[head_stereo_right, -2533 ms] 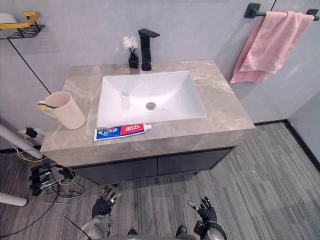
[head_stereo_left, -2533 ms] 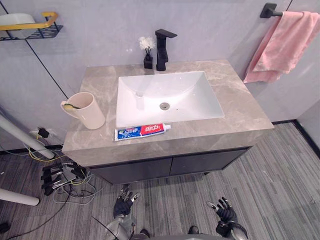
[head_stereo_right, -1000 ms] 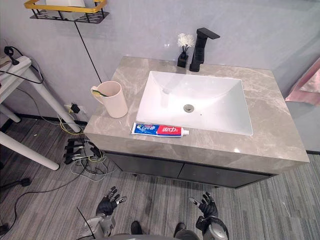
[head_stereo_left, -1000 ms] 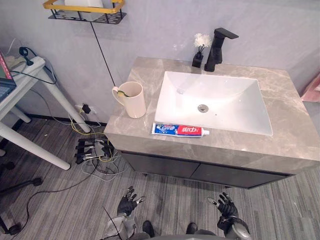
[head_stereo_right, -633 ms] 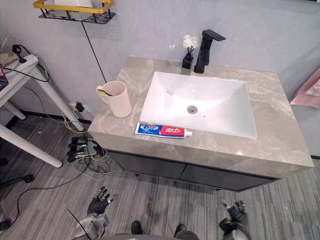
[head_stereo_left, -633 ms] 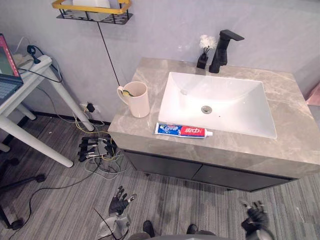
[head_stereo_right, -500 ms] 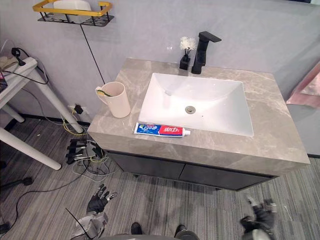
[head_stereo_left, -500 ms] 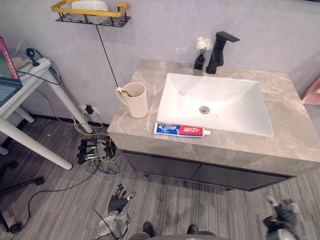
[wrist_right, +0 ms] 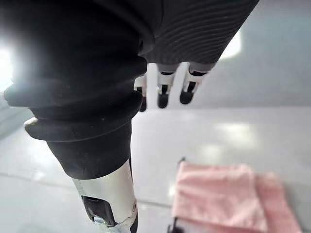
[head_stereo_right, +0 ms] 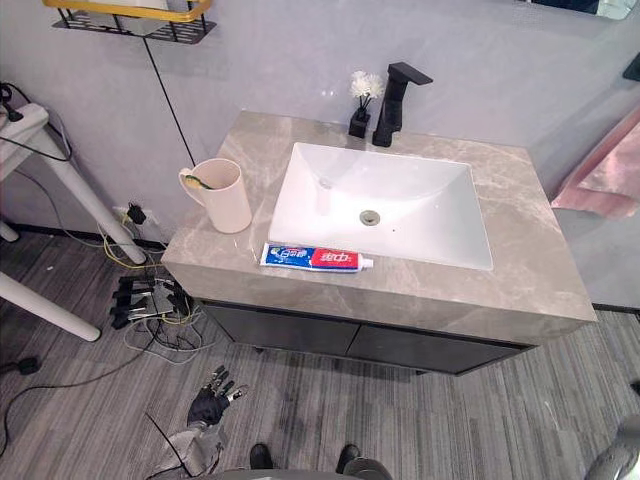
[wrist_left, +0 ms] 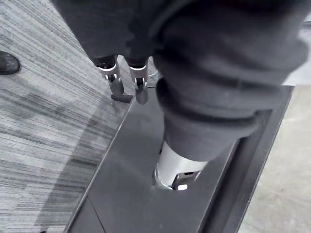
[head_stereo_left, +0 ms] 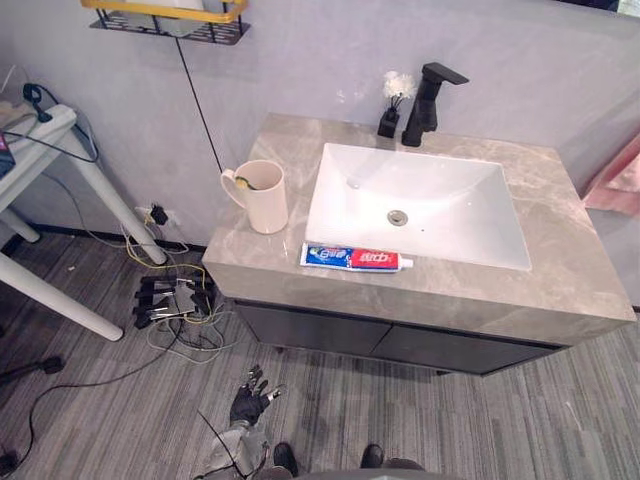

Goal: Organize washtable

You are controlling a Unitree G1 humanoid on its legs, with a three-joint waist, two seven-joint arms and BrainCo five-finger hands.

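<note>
Two hands, both relaxed, empty: left hand [head_stereo_left: 249,398] spread low over floor [head_stereo_left: 100,420]; right hand [wrist_right: 163,94] fingers straight, largely behind own cover. Toothpaste tube [head_stereo_left: 355,258] lay flat on countertop [head_stereo_left: 560,250] before basin [head_stereo_left: 450,200]. Toothbrush [head_stereo_left: 243,183] mostly hidden inside mug [head_stereo_left: 265,205]. Pink towel [head_stereo_left: 615,180] cut off at edge.

Marble countertop [head_stereo_left: 565,268]: cup [head_stereo_left: 262,198], toothpaste tube [head_stereo_left: 355,258], faucet [head_stereo_left: 426,92], diffuser [head_stereo_left: 389,118].

The mug [head_stereo_left: 262,198] and toothpaste tube [head_stereo_left: 355,258] obstruct the countertop [head_stereo_left: 562,250] left of and before the sink [head_stereo_left: 440,215]; its right side lies open.
</note>
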